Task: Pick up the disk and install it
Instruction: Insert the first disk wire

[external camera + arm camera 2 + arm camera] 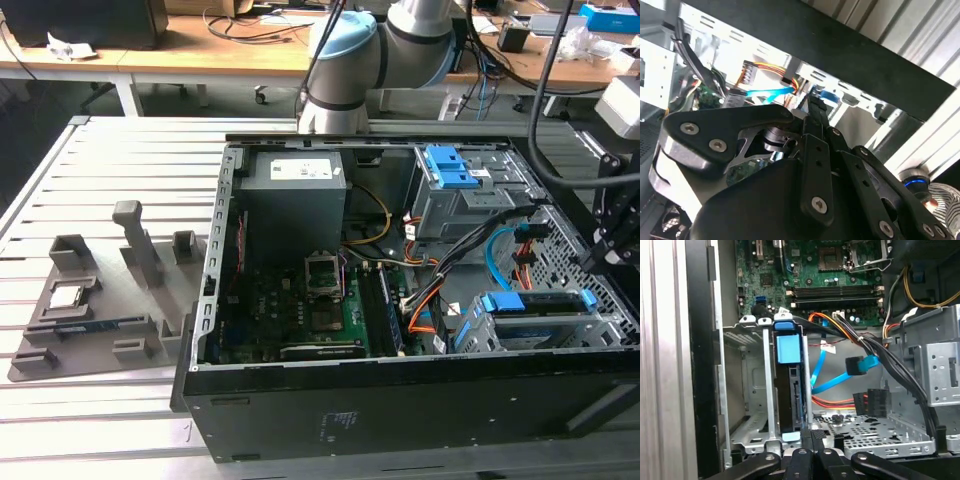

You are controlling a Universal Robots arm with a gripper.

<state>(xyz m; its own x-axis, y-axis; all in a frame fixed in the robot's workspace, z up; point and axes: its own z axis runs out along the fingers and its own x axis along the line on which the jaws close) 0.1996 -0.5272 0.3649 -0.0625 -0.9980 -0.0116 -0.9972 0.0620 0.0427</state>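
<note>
Disk (792, 390) stands on edge in the slot of the metal cage (747, 385), with a blue tab (788, 348) at its far end. All of this is inside the open computer case (400, 420) on the counter (110, 190). Gripper (813, 434) just beside the disk's near end; jaws look together, nothing held. Risks: an off-centre push could cock the disk in the slot and jam it short of seating. Blue cable (835, 382) and black cable bundle (890, 360) hang near, so a sideways move could snag them.
</note>
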